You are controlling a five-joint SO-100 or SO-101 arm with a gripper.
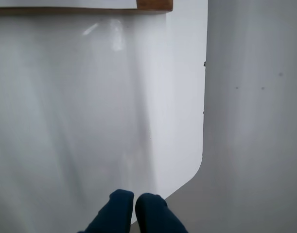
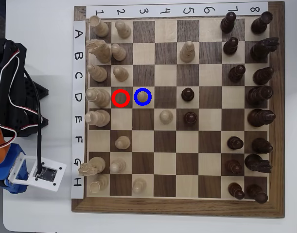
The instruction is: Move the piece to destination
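Note:
In the overhead view the piece, a small pale pawn, stands on the destination, the light square ringed in blue at D3. The dark square with the red ring beside it holds nothing. My gripper shows in the wrist view as two dark blue fingertips pressed nearly together at the bottom edge, shut with nothing between them, over the bare white table. The piece is out of the wrist view. My arm sits folded to the left of the chessboard, well away from the piece.
Pale pieces line columns 1 and 2 and dark pieces columns 7 and 8, with a few pawns mid-board. The wrist view shows the board's wooden corner at the top and the table's rounded edge to the right.

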